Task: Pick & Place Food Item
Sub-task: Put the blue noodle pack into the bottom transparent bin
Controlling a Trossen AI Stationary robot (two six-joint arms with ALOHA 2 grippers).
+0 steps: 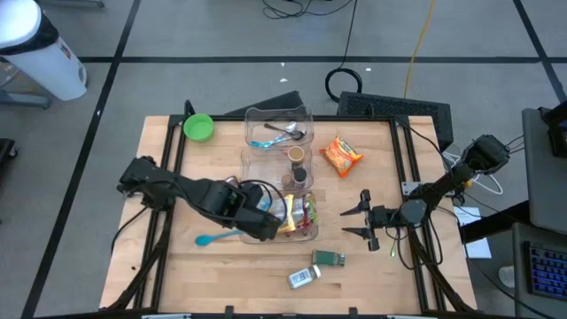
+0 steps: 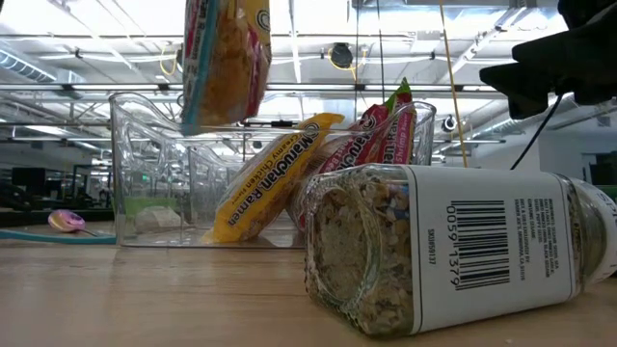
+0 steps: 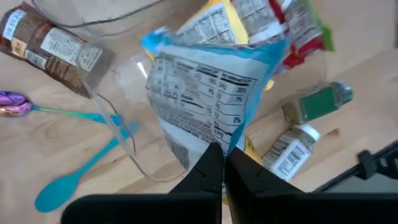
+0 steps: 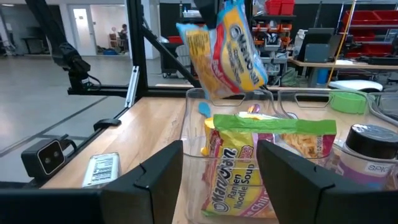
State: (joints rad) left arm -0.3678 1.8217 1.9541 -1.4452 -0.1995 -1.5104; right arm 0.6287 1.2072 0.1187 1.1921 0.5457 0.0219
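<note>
High view: wooden table (image 1: 221, 275) on grey floor; left claw (image 3: 222, 177) pinches ramen packet (image 3: 205, 99); right claw (image 1: 365, 223) half open.

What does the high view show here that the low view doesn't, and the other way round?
Only the high view shows the green bowl, the orange snack bag, the second clear bin holding spoons, the green-capped jar, and both arms together: the left gripper over the near clear bin, the right gripper waiting open to its right.

Only the low view shows the lifted ramen packet hanging clear above the bin, and the fallen seasoning jar's barcode.

Both share that bin, its standing ramen packets, the seasoning jar and the teal spoon.
</note>
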